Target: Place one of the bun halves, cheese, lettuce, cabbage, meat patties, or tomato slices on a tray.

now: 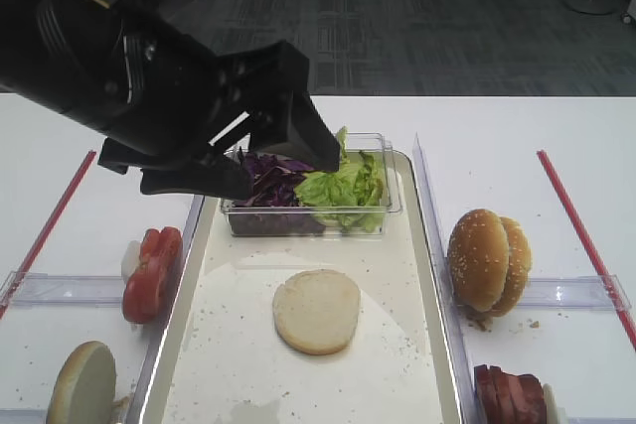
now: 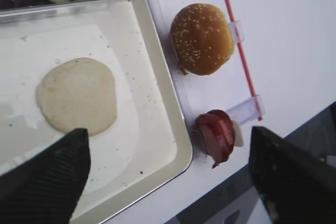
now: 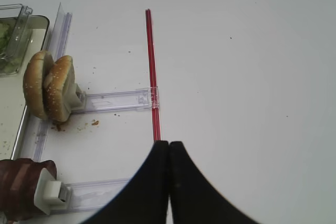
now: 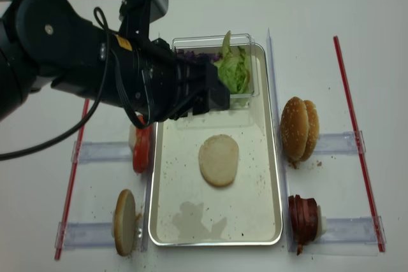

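The left gripper [image 1: 283, 151] is being held wide open and empty above the far half of the tray [image 4: 275, 176], its two black fingers [image 2: 50, 179] spread well apart. Below and just in front of it, a pale bun half [image 1: 316, 311] is lying flat on the tray's cream surface, untouched. Just beyond the gripper, a clear plastic tub [image 1: 388, 208] is sitting on the tray with purple cabbage [image 1: 270, 181] and green lettuce [image 1: 346, 186] inside. To the gripper's left, off the tray, tomato slices [image 1: 151, 273] are standing on edge, with another bun half [image 1: 81, 382] nearer the camera. The right gripper [image 3: 169, 150] is being kept fully closed, nothing in it, over bare table beside a red strip [image 3: 151, 72]. To its left, sesame buns [image 3: 48, 85] and meat patties [image 3: 18, 186] are resting in their holders.
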